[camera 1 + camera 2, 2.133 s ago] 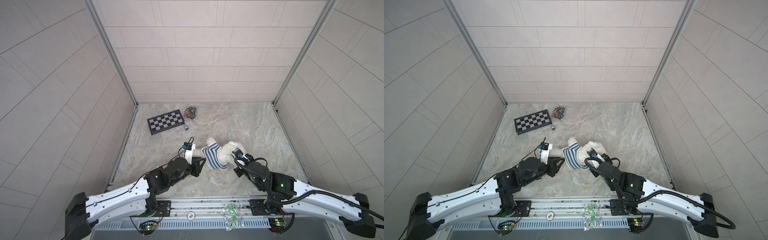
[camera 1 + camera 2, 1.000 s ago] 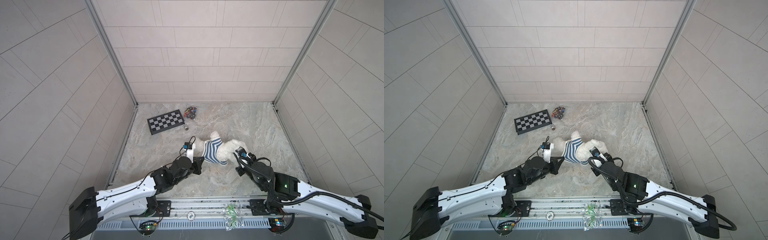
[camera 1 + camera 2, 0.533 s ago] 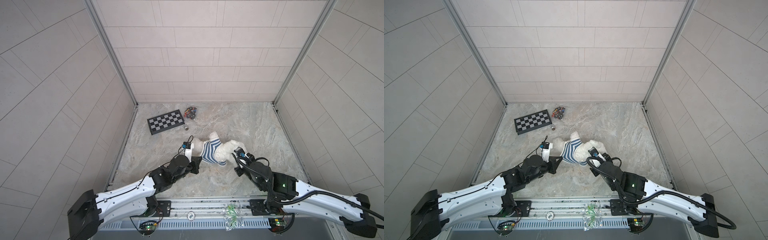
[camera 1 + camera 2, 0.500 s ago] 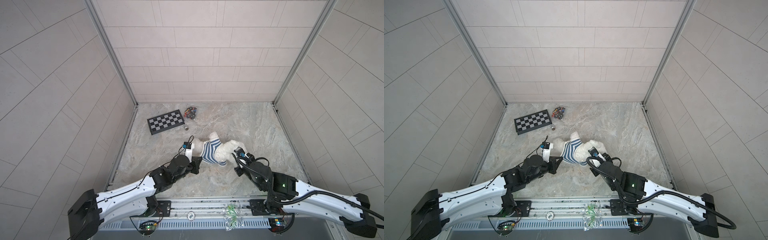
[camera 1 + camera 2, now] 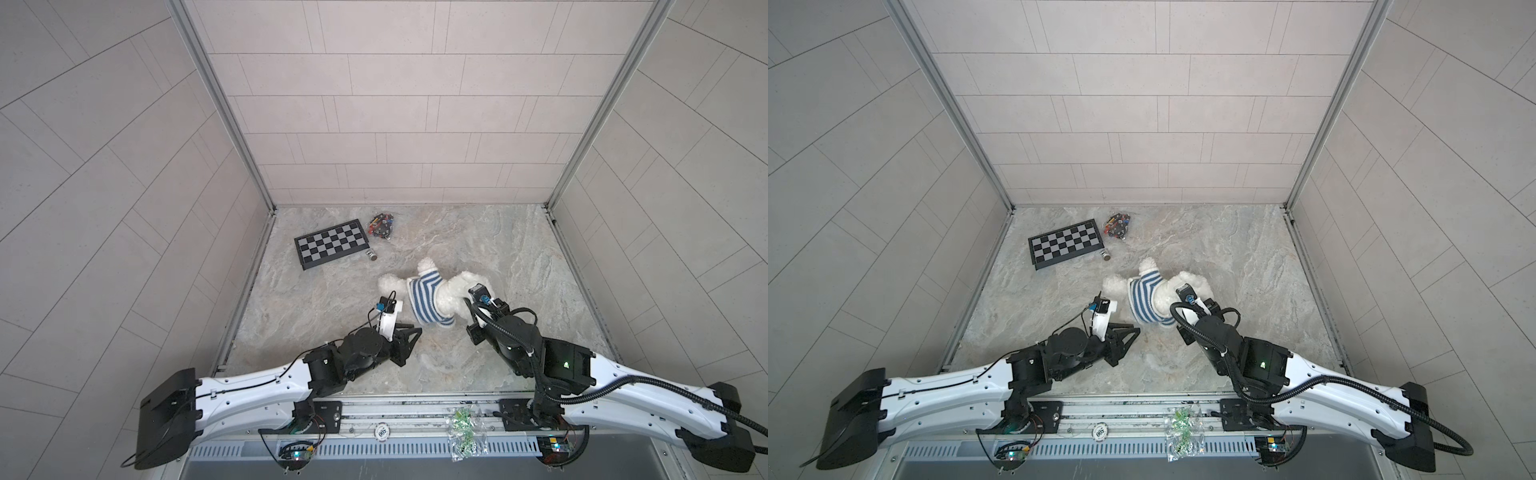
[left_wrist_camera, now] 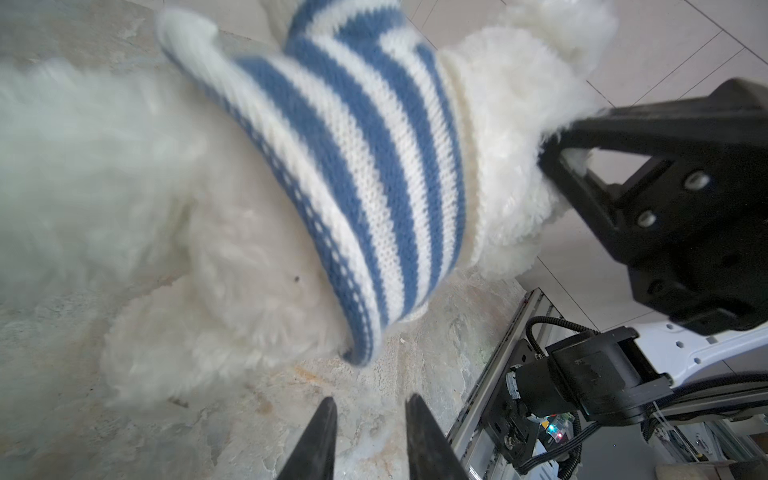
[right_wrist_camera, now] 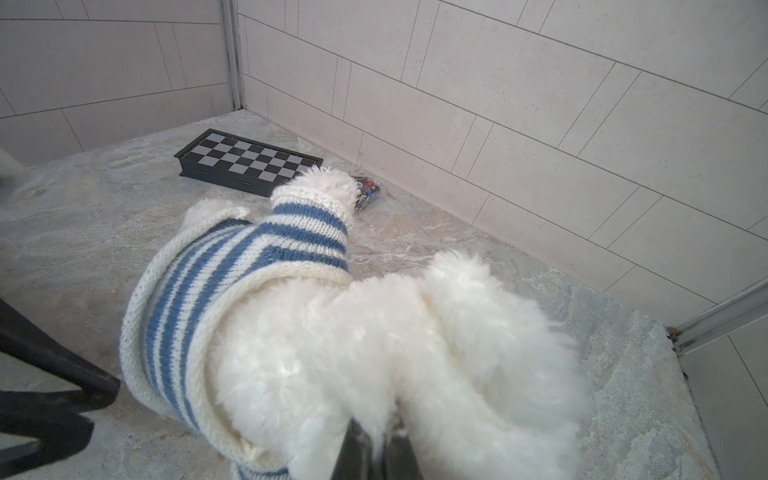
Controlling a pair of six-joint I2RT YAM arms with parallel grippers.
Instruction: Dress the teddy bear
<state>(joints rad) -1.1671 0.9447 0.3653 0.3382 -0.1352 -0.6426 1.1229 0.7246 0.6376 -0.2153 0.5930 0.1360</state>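
Note:
The white fluffy teddy bear (image 5: 453, 289) lies on the marble floor in both top views, its torso inside a blue-and-white striped shirt (image 5: 428, 303). One arm pokes out through a sleeve (image 7: 307, 224). My right gripper (image 7: 374, 426) is shut on the fur of the bear's head. From above, its wrist camera hides the jaws. My left gripper (image 6: 371, 399) is open a little, with nothing but bare floor between its fingers. It hovers just short of the shirt's hem (image 6: 361, 349) and touches neither the hem nor the bear. It also shows from above as my left gripper (image 5: 409, 345).
A folded chessboard (image 5: 331, 249) lies at the back left. Beside it are a small bag of coloured pieces (image 5: 382, 226) and a small dark cylinder (image 5: 371, 254). A metal rail (image 5: 415, 405) runs along the front edge, with a plastic bag of green bits (image 5: 461, 432) on it.
My left gripper has let go of the shirt's hem, opened, and drawn back a little toward the front. The right gripper keeps its hold on the bear's head.

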